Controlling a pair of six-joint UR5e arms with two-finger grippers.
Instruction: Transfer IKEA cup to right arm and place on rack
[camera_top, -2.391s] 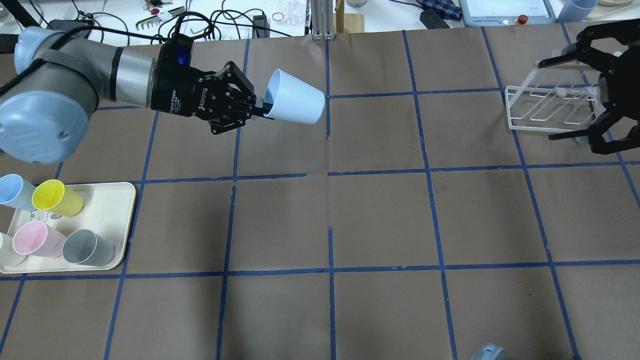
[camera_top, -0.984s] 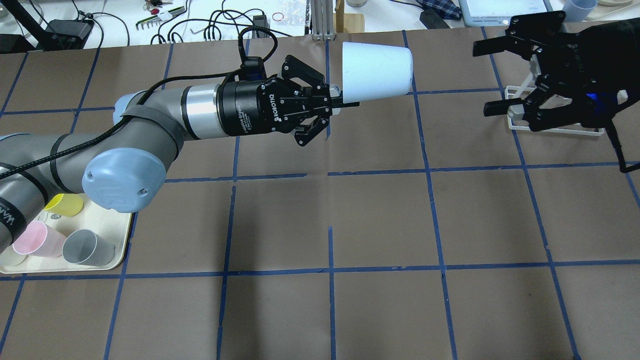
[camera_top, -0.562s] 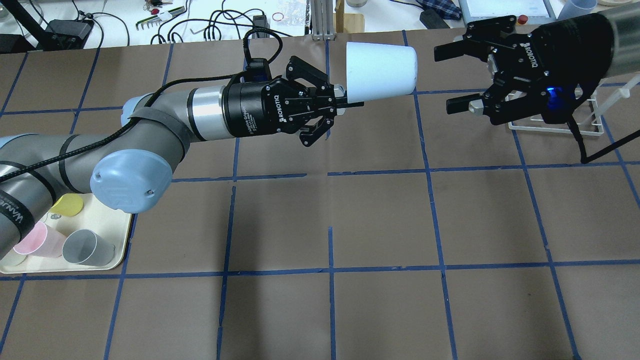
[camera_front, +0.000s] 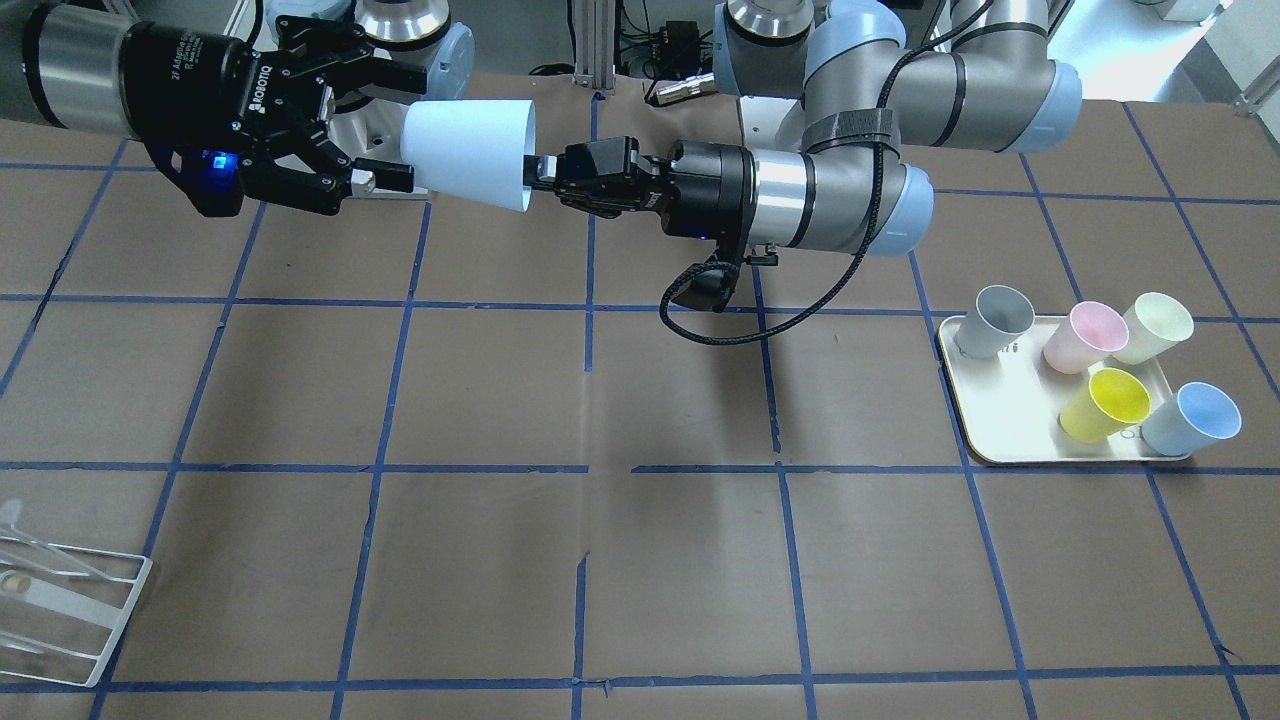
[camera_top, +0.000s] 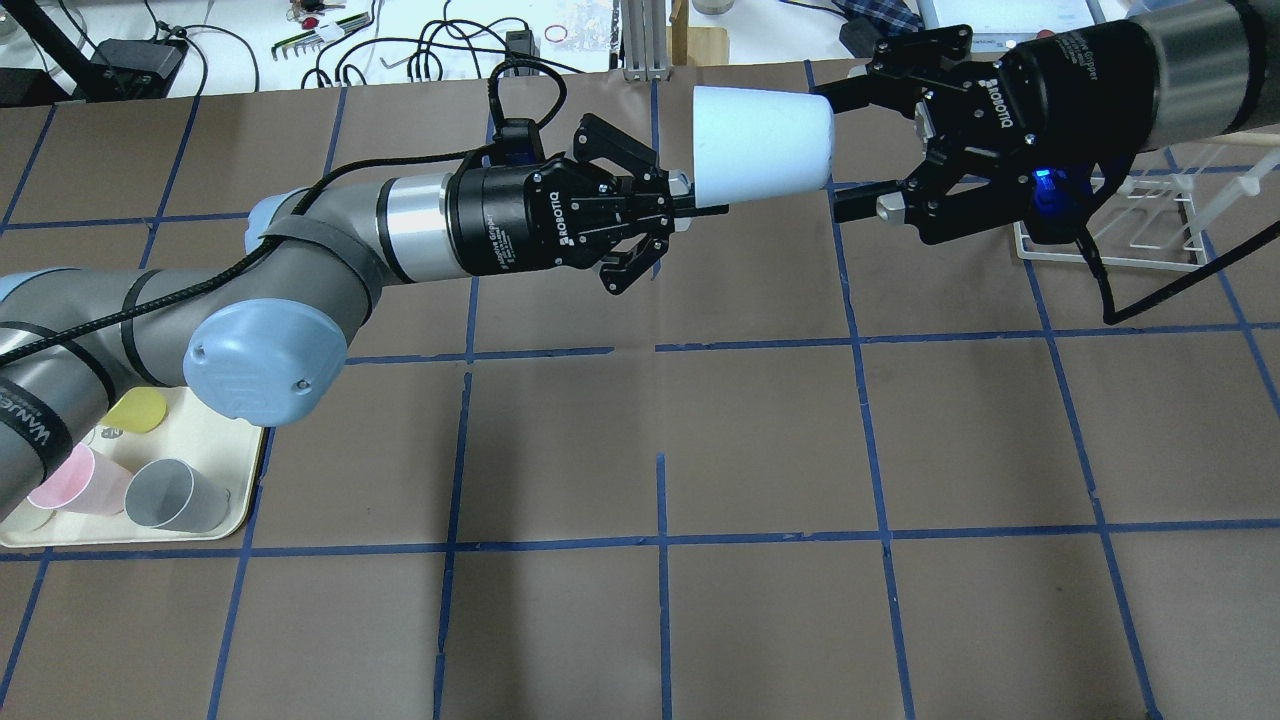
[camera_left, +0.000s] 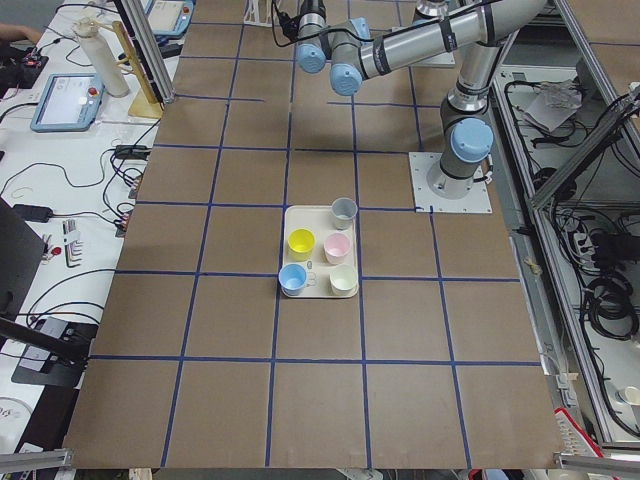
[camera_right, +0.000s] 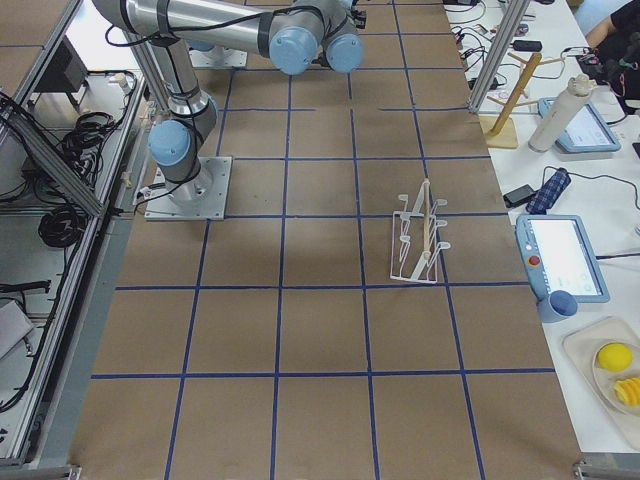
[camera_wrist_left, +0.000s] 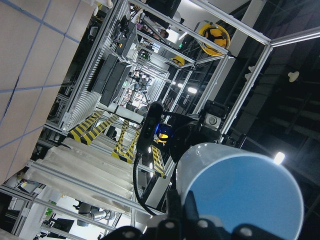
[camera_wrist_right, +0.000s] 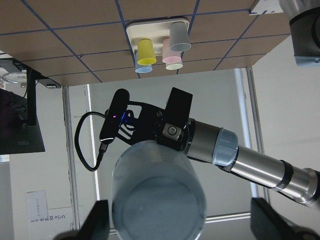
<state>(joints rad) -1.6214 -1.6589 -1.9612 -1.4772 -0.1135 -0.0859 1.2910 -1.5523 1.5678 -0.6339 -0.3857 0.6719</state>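
Brown table (camera_top: 760, 430) with rack (camera_right: 415, 245), tray (camera_front: 1010, 420)

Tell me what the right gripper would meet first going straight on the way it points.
The IKEA cup: its narrow base end sits between the right gripper's open fingers, so the palm would likely meet it first. The left gripper holds its rim.

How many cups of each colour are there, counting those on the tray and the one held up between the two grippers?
Light blue: 2 (IKEA cup, blue tray cup)
Yellow cup: 1
Pink cup: 1
Grey cup: 1
Cream cup: 1
Total: 6
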